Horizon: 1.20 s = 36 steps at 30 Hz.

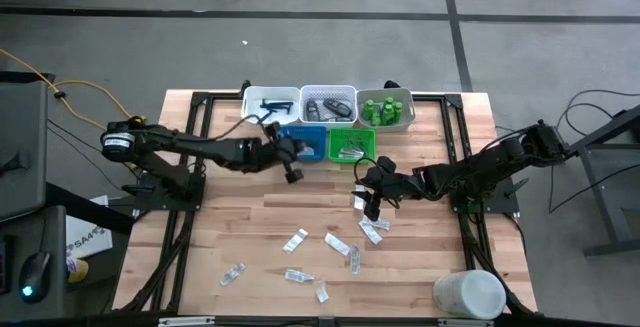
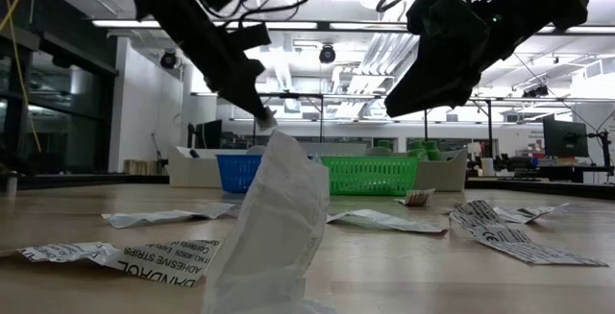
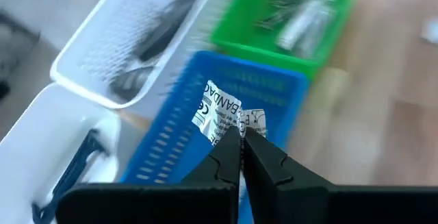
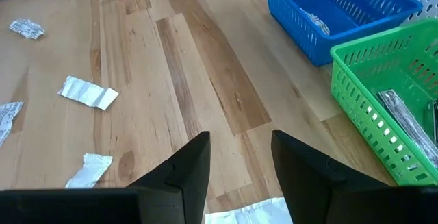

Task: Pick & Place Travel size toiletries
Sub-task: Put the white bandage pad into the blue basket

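High view shows us the job partly done: the far row of trays already holds sorted items, green bottles (image 1: 385,110) in the white tray on the right and dark pieces in the middle white tray (image 1: 328,95), while many flat white packets (image 1: 340,243) lie scattered on the near half of the tabletop (image 1: 230,237). We judge most packets are left to move. Our left pincer (image 3: 241,133) is clamped on a printed bandage packet (image 3: 217,109), carried above the blue tray (image 1: 303,144), so its drop looks close. Our right pincer (image 4: 239,157) hangs with its fingers apart and nothing between them, just over a packet (image 4: 248,214) near the green tray (image 4: 373,80).
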Available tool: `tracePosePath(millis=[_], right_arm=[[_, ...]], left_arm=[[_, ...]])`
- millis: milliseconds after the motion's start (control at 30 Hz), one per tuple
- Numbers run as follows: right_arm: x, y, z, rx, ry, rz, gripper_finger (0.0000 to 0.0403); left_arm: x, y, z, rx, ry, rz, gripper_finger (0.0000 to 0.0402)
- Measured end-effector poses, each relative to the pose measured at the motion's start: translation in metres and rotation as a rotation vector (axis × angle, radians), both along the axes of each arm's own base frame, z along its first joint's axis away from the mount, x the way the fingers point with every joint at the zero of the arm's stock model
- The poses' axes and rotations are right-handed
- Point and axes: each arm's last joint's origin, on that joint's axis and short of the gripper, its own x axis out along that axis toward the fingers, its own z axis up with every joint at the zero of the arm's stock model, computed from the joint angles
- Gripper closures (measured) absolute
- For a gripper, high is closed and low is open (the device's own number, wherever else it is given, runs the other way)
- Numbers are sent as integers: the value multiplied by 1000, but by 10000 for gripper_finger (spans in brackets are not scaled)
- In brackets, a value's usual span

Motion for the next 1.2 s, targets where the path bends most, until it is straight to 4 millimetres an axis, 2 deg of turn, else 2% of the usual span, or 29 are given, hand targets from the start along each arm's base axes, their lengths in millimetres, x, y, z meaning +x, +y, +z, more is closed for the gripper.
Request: tracePosePath(millis=[167, 333, 767, 1033, 1200], right_arm=[[0, 0, 0, -1, -1, 1, 254], [0, 0, 0, -1, -2, 1, 254], [0, 0, 0, -1, -2, 1, 254], [0, 0, 0, 1, -2, 4, 254], [0, 0, 0, 0, 0, 4, 254]], left_arm=[[-2, 27, -3, -110, -43, 73, 398], [-3, 42, -10, -201, -45, 79, 386], [-2, 43, -14, -209, -39, 100, 276], [-2, 43, -14, -209, -40, 104, 268], [-10, 41, 4, -184, -98, 111, 268]])
